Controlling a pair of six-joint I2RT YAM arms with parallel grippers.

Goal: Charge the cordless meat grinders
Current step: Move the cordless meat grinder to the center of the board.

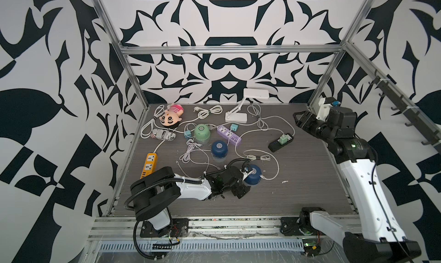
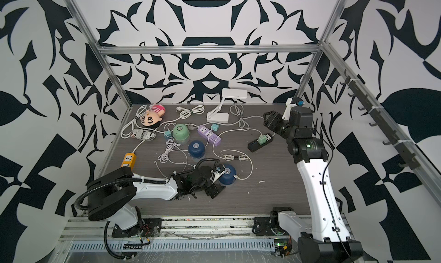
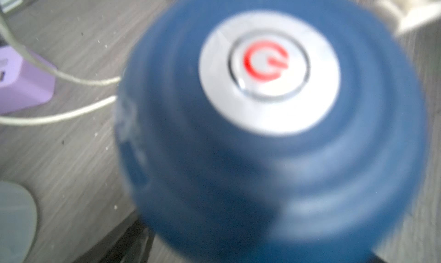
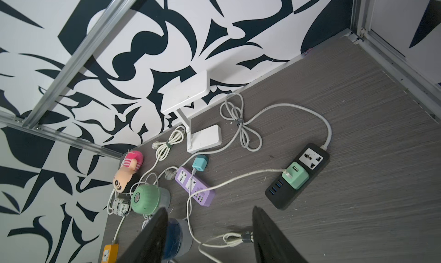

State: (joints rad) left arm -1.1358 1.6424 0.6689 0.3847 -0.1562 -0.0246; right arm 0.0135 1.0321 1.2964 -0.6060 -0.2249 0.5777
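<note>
While the left arm lies low across the near table, its left gripper (image 1: pixel 245 181) sits close against the near navy grinder (image 1: pixel 253 175), jaws standing wide to either side of the dome. Whether they press it or stand clear cannot be told.

The grinder is upright on its clear cup with its long axis vertical, just to the gripper's right. In the left wrist view it fills the frame, with a red power symbol on its silver button (image 3: pixel 266 61). A white cable (image 1: pixel 263 176) meets its right flank and appears to run back to the green adapter (image 1: pixel 283 138) on the black power strip (image 1: pixel 274 146).

This unit looks plugged in. The coming move is probably to close on the dome and carry the grinder rightward and farther back, toward the black power strip.

The middle navy grinder (image 1: pixel 219 148) and the mint green grinder (image 1: pixel 202 131) stand farther back and to the left, both nearer this arm. A loose cable end (image 1: pixel 176 162) lies between the orange power strip (image 1: pixel 149 165) and the middle grinder, with white coils strewn across any path toward it. The purple power strip (image 1: pixel 229 134) lies just behind the middle grinder.

The right gripper (image 4: pixel 210 209) is raised at the far right, fingers spread and empty, well apart from all three grinders. At the back are a desk lamp (image 1: pixel 238 117) and a doll (image 1: pixel 170 117).
</note>
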